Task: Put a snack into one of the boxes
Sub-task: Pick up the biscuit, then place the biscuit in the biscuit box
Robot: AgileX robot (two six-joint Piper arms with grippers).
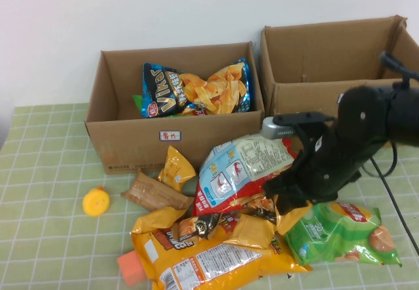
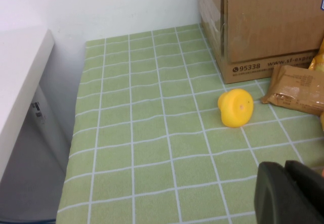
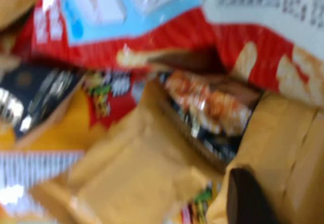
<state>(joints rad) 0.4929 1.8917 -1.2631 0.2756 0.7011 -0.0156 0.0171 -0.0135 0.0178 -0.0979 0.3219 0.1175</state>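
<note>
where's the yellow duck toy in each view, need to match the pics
High view: yellow toy on the table, left of the snack pile, in front of the left box.
Left wrist view: toy right of centre, beside the brown packet.
Right wrist view: not in it.
Shared landmark: brown packet, right beside the toy in both views.

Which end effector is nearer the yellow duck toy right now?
Left. The left end effector is still short of the yellow duck toy; the right end effector is across the snack pile, over its right side.

Snack pile (image 1: 222, 231) heaped before two open boxes (image 1: 124, 139); chip bag (image 1: 196, 88) inside left.
</note>
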